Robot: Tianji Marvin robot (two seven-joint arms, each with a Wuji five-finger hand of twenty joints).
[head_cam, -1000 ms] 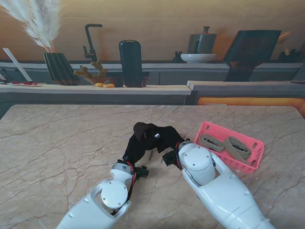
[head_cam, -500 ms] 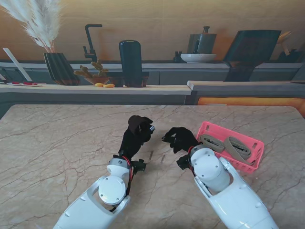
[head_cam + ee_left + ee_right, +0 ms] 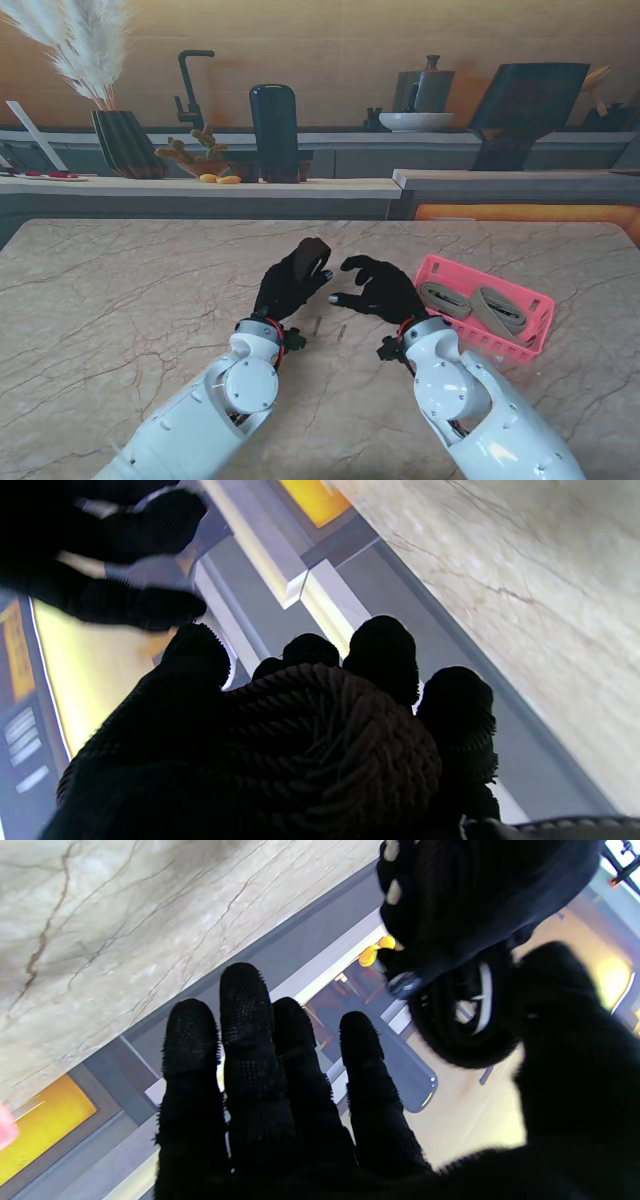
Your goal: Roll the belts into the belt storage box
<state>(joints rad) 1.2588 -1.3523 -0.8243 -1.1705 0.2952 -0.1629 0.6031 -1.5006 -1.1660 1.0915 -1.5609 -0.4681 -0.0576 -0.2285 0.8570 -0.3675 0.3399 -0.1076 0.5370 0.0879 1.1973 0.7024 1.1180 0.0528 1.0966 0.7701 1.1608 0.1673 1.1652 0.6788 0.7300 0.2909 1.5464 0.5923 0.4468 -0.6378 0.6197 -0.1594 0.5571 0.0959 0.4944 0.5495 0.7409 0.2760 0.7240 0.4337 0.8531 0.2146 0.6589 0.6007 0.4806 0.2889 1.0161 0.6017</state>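
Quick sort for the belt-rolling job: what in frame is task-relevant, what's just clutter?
Job:
- dark braided rolled belt in black-gloved left hand
- pink plastic lattice storage box
- two beige belts inside
- black-gloved right hand, open

Lying about:
- feathery pampas grass in ribbed dark vase
- white bowl
- black faucet

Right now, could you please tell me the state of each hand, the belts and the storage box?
Left hand: shut on a rolled dark braided belt.
Right hand: open, fingers spread, holding nothing.
Pink storage box: open-topped, upright on the table.
Tan belts: lying inside the box.
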